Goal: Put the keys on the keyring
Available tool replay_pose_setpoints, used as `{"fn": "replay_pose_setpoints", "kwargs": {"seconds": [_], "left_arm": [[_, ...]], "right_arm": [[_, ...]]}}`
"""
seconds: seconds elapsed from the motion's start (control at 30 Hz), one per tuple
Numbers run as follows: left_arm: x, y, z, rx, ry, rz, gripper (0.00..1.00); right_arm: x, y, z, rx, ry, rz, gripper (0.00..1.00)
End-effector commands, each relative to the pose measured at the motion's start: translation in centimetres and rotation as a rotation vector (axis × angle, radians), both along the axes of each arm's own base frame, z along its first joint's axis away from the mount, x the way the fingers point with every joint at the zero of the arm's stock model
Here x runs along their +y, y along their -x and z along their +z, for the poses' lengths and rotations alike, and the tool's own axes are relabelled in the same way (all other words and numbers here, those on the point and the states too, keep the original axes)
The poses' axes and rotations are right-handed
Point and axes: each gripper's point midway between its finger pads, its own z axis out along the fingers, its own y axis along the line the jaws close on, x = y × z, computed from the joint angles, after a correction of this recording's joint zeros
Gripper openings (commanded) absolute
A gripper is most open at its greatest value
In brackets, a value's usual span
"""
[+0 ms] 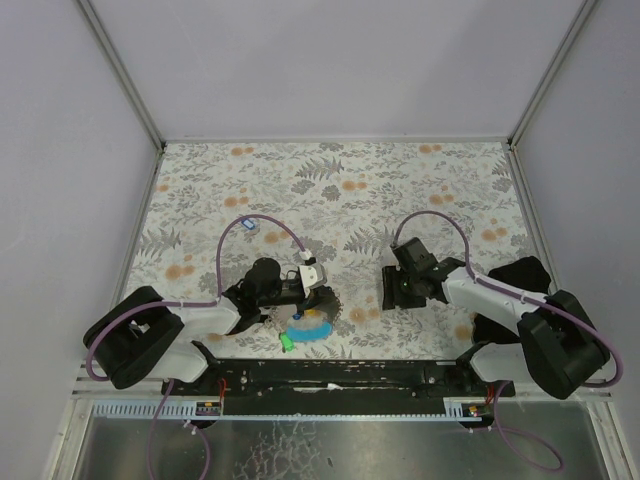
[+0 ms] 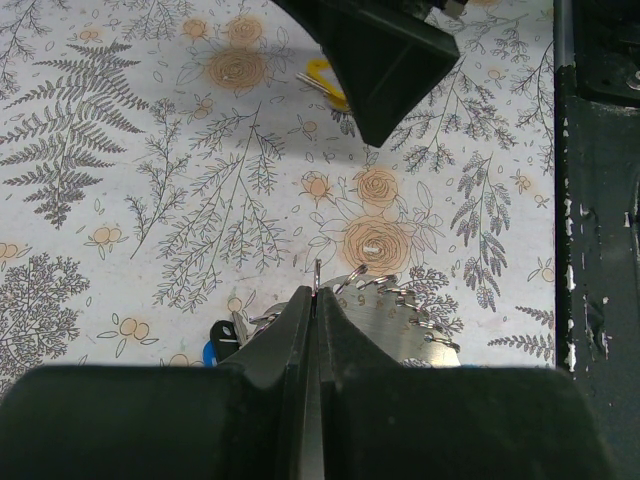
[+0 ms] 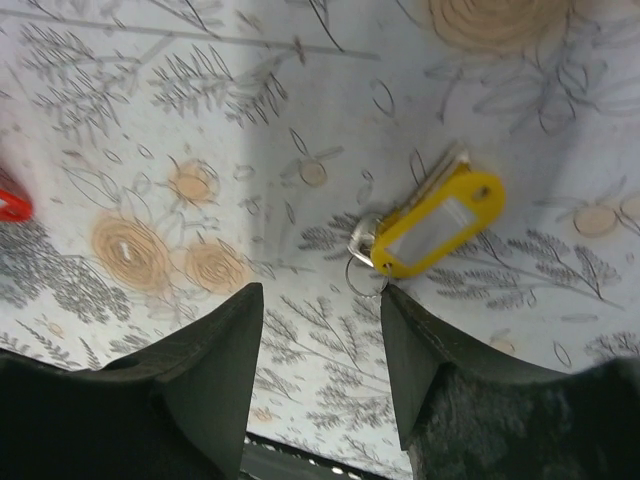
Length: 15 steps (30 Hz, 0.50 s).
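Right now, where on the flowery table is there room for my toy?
The far half of the table, up to the back wall, is bare. It's crowded in the near middle: the left tool, keyring and green key bunch together, and a yellow key lies by the right tool.

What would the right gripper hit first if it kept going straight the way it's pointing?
Probably the small ring on the yellow key: it lies just ahead of the open right gripper, toward one finger's side. Depth is unclear, so it might touch the table first.
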Motion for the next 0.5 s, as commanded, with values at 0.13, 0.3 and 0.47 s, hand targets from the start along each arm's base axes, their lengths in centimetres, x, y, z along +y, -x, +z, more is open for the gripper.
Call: {"fn": "replay_pose_setpoints", "kwargs": {"seconds": [0.13,0.3,0.47], "left_arm": [[-0.9,-0.3,2.5,-0.054,0.065,-0.023,0.00],[-0.8,-0.3,2.5,-0.058,0.065,-0.018,0.00],[-0.8,-0.4,2.6,-0.060,0.065,-0.015,0.00]], "right_arm": [[2.9,-3.5,0.0,-0.078,-0.060,-0.011,0.58],[3.4,-5.0,-0.2,-0.097,-0.050,-0.026,0.58],[4.2,-5.1,1.6,-0.134,-0.087,0.061,0.57]]}}
